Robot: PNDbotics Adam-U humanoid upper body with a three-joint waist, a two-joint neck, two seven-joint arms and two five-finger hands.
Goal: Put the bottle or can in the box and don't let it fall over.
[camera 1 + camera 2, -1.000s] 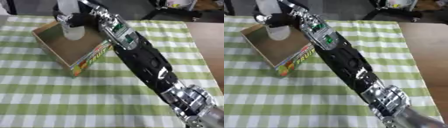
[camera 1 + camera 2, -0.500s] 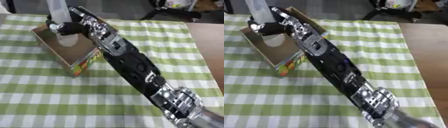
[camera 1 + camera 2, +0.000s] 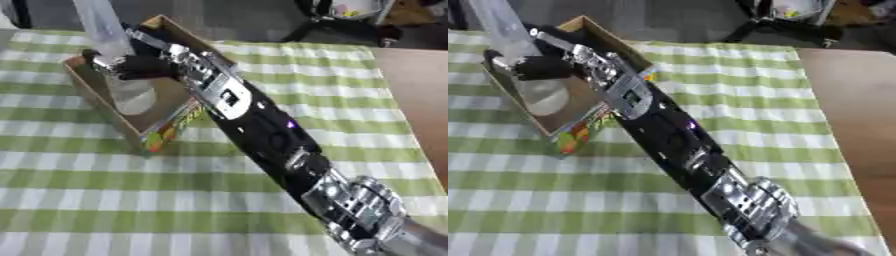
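Observation:
A clear plastic bottle [image 3: 115,60] leans with its top to the left inside an open cardboard box [image 3: 168,117] with a colourful printed side, at the upper left of the table. Its base [image 3: 136,100] rests on the box floor. My right hand [image 3: 131,65] reaches from the lower right across the table and has its fingers curled round the middle of the bottle. The bottle's top runs out of the picture. The left hand shows in neither view.
The table wears a green and white checked cloth [image 3: 105,200]. A bare brown tabletop strip [image 3: 420,100] lies at the right. Dark chair legs and clutter [image 3: 350,20] stand beyond the far edge.
The picture as a whole has not shifted, so the head has not moved. The bottle sits lower in the box than before, with my right hand still round it.

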